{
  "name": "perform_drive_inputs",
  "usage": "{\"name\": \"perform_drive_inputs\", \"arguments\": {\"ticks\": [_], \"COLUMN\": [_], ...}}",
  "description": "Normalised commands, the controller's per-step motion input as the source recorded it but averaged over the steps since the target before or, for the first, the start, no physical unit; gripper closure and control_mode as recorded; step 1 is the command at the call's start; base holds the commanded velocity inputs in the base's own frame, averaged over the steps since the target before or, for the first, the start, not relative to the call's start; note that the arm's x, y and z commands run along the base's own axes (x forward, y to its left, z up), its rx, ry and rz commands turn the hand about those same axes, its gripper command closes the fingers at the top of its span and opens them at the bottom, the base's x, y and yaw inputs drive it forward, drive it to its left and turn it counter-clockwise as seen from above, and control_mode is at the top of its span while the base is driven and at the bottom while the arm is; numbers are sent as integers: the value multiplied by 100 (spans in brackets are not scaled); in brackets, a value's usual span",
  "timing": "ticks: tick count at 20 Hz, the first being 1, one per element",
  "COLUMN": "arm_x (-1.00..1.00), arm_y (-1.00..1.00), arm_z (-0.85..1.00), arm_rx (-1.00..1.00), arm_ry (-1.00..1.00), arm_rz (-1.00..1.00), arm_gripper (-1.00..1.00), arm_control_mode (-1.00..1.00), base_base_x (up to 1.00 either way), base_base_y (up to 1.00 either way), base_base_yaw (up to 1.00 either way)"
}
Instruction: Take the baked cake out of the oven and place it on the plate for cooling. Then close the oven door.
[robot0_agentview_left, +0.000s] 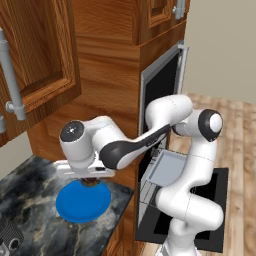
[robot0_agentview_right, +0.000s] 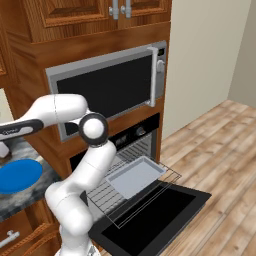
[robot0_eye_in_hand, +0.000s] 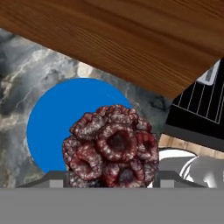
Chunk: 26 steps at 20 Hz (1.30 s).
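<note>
cake (robot0_eye_in_hand: 111, 151), seemingly grasped by pincer (robot0_agentview_left: 90, 182), hangs over blue plate (robot0_agentview_left: 82, 201); oven door (robot0_agentview_right: 150, 216) open.

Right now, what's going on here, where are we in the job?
The arm has swung left and holds the baked cake in its gripper just above the blue plate on the marble counter; it is not set down yet. The oven door lies fully open, and the pulled-out rack carries the grey tray. Closing comes after.
</note>
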Motion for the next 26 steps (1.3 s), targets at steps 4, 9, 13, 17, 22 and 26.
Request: {"name": "perform_drive_inputs", "arguments": {"ticks": [4,9,13,17,22,26], "arm_x": [-2,-2,-6,-12,-23,-23], "arm_y": [9,7,9,8,6,0], "arm_z": [-42,-40,-39,-37,-35,-37], "arm_rx": [7,8,9,10,9,6], "arm_ry": [-6,-5,-3,-1,-3,-3], "arm_rz": [-26,-28,-28,-27,-26,-26], "arm_gripper": [100,100,100,100,100,100], "arm_control_mode": [-100,-100,-100,-100,-100,-100], "base_base_x": [0,0,0,0,0,0], "base_base_y": [0,0,0,0,0,0], "base_base_yaw": [0,0,0,0,0,0]}}
